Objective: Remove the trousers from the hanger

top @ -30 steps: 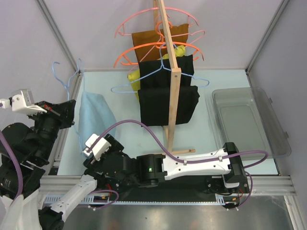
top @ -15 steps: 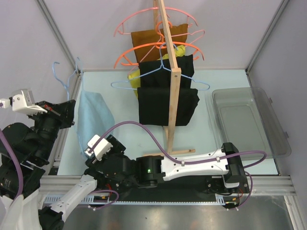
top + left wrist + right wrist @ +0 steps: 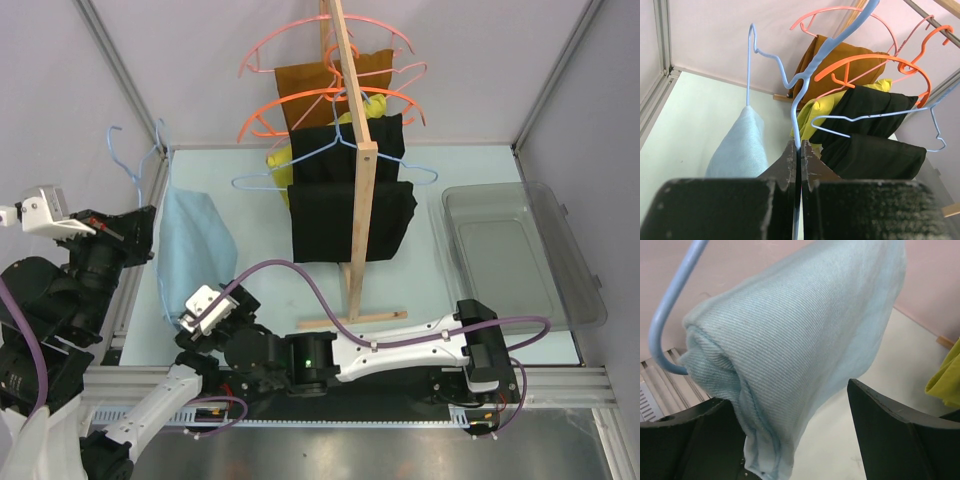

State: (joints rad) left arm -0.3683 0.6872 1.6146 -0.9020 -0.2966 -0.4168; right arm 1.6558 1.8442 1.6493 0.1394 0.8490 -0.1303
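Note:
The light-blue wire hanger (image 3: 150, 165) hangs at the left, clear of the rack, and the sky-blue trousers (image 3: 192, 245) are draped over its bar. My left gripper (image 3: 143, 222) is shut on the hanger's wire below the hook; in the left wrist view the gripper (image 3: 799, 149) pinches the hanger (image 3: 807, 70), with the trousers (image 3: 740, 150) hanging to its left. My right gripper (image 3: 190, 318) is at the trousers' lower end. In the right wrist view the gripper (image 3: 785, 395) is open, with the folded trousers (image 3: 790, 330) between its jaws and the hanger's bend (image 3: 665, 320) at the left.
A wooden rack (image 3: 357, 150) stands mid-table with orange and pink hangers (image 3: 300, 100), a brown garment (image 3: 305, 90), black garments (image 3: 350, 215) on another blue hanger, and a yellow cloth (image 3: 280, 165). A clear bin (image 3: 520, 255) sits at the right.
My right wrist has shifted slightly, staying at the trousers' lower end. The trousers have swung a little to the left. My left gripper keeps its hold.

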